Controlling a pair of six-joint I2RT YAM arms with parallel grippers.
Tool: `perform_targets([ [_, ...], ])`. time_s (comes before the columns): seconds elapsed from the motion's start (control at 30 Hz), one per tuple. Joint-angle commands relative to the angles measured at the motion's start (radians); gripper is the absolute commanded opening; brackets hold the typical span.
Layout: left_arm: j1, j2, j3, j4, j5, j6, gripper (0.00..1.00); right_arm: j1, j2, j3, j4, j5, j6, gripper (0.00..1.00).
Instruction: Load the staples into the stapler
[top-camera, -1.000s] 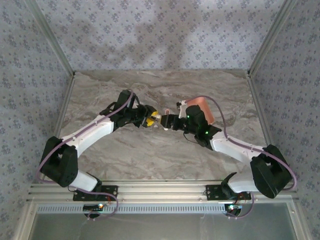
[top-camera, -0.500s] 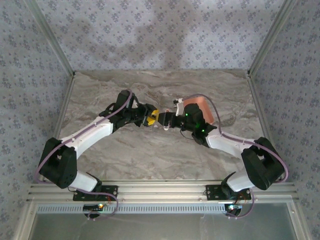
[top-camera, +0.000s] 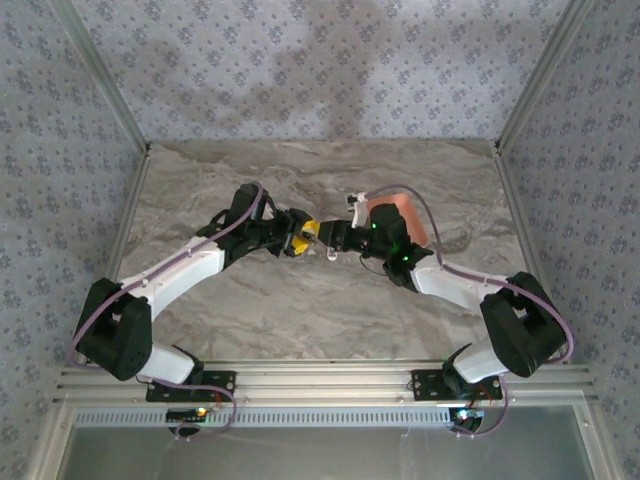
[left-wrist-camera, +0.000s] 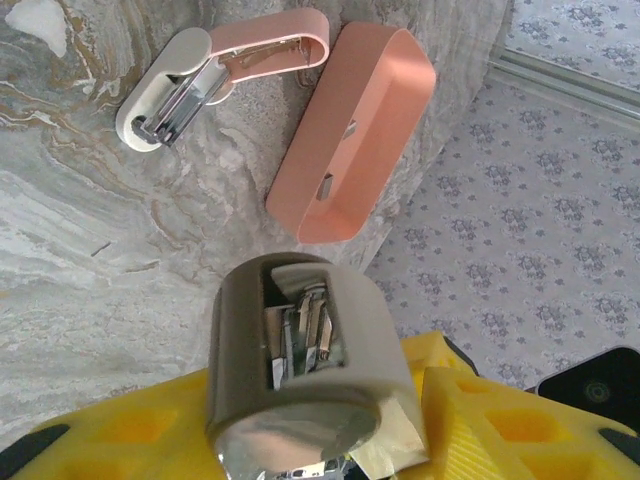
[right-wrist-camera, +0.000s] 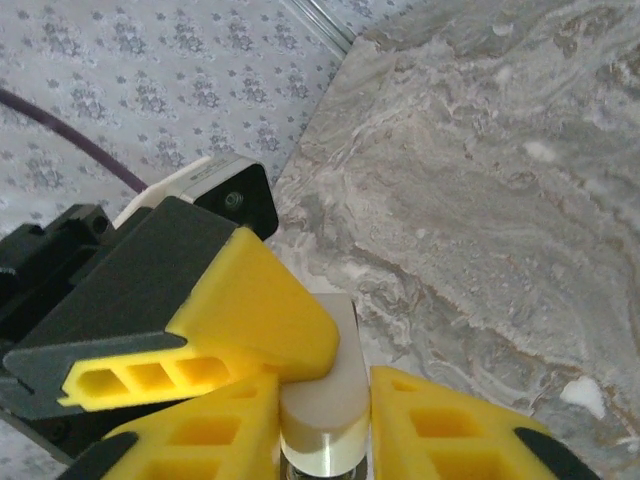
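The left hand (left-wrist-camera: 312, 400) gripped a whitish case (left-wrist-camera: 375, 340) by its sides. The case's open mouth faced that wrist camera, and the staples (left-wrist-camera: 300, 335) lay loose inside. In the right wrist view the right hand (right-wrist-camera: 322, 385) had its fingers pressed on either side of the same case. One yellow finger (right-wrist-camera: 250, 310) of the left hand crossed just above it at 11 o'clock. The step looked like a pass of the case from one hand to the other, above the middle of the worktop (left-wrist-camera: 90, 230).

The pass would go well only if one hand kept a firm hold until the other was clearly seated, since a case this small would twist out of a loose pinch. The fingers belonged on the solid walls, clear of the mouth, and the mouth had to stay level or up so that no staples spilled.

The stapler (left-wrist-camera: 215, 75) lay on the worktop at 11 o'clock from the case in the left wrist view. Its pink top was swung away from the white base and the metal channel was bared. The tray (left-wrist-camera: 350, 140) stood upright just beside it, at 12 to 1 o'clock from the case. The staples would need to go in lined up along that channel, and the light stapler would probably slide if pushed.
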Motion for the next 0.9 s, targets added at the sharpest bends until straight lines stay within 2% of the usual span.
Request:
perform_targets([
  [0.0, -0.007, -0.041, -0.007, 0.041, 0.018, -0.013, 0.50, 0.000, -0.012, 0.032, -0.042, -0.004, -0.014, 0.36],
  [0.2, -0.008, -0.040, -0.007, 0.063, 0.025, -0.023, 0.50, -0.001, -0.006, 0.037, -0.032, 0.000, -0.009, 0.39],
  [0.37, -0.008, -0.043, -0.008, 0.071, 0.025, -0.025, 0.50, -0.001, 0.009, 0.037, 0.005, -0.020, 0.006, 0.24],
  [0.5, -0.008, -0.047, -0.024, 0.070, 0.014, -0.028, 0.52, 0.000, -0.002, 0.024, 0.011, 0.001, 0.012, 0.17],
  [0.73, -0.007, -0.049, -0.032, 0.020, -0.012, 0.002, 0.70, 0.011, -0.048, 0.016, -0.104, 0.114, -0.013, 0.15],
  [0.87, -0.007, -0.047, -0.020, -0.064, -0.044, 0.074, 0.78, 0.030, -0.076, 0.022, -0.193, 0.205, -0.043, 0.15],
])
